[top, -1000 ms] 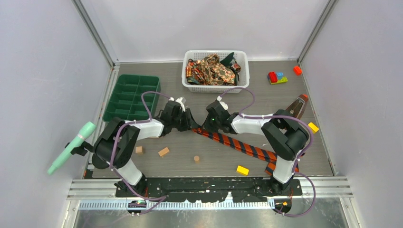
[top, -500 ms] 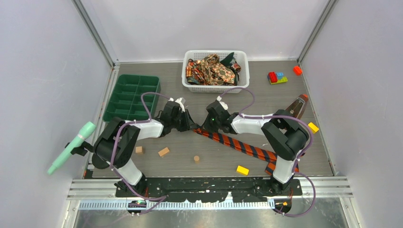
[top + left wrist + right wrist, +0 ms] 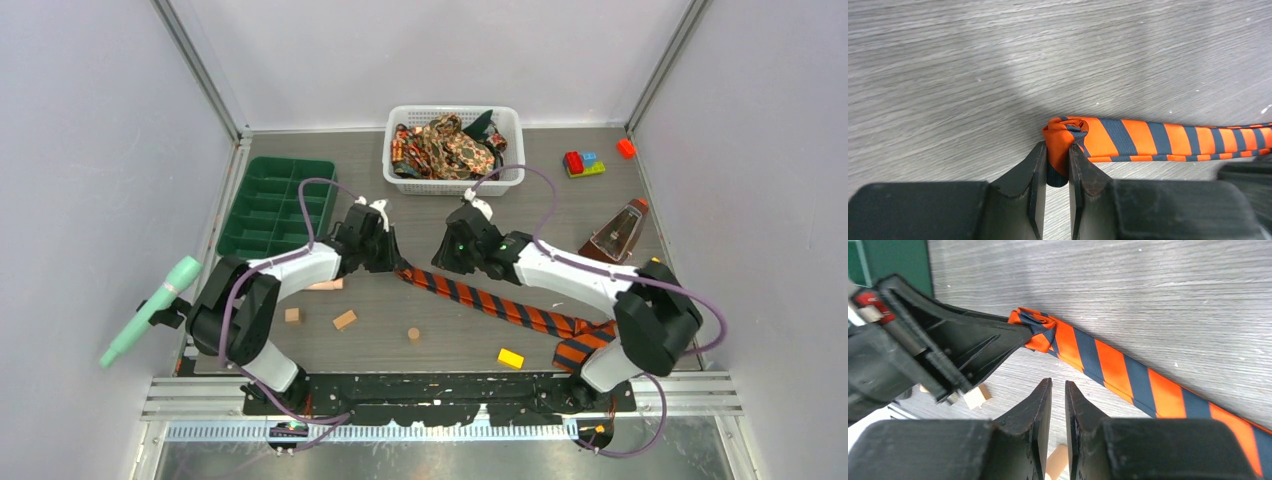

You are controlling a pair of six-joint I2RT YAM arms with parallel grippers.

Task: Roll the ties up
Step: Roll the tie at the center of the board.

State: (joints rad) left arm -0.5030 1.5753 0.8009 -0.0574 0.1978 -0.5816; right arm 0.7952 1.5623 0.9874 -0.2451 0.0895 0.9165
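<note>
The orange-and-dark striped tie (image 3: 480, 297) lies diagonally across the table, its far-left end wound into a small roll (image 3: 1064, 131). My left gripper (image 3: 1058, 150) is shut on that roll, with the fabric squeezed between both fingers; from above, the left gripper (image 3: 395, 264) is at the tie's upper-left end. My right gripper (image 3: 1058, 384) hovers just beside the strip (image 3: 1108, 365), its jaws a narrow gap apart with nothing between them; from above, the right gripper (image 3: 442, 262) faces the left one. Other patterned ties (image 3: 445, 145) are heaped in the white basket (image 3: 508, 120).
A green compartment tray (image 3: 275, 205) is at the left. Wooden blocks (image 3: 345, 320), a small cylinder (image 3: 413, 335) and a yellow block (image 3: 511, 358) lie near the front. A metronome (image 3: 620, 232) and coloured bricks (image 3: 583, 163) are at the right. A mint tool (image 3: 150, 310) hangs off the left edge.
The left gripper closed on the rolled end and shifted a little left and back. The right gripper let go of the tie, its jaws parted slightly, and its arm swung out to the right.
</note>
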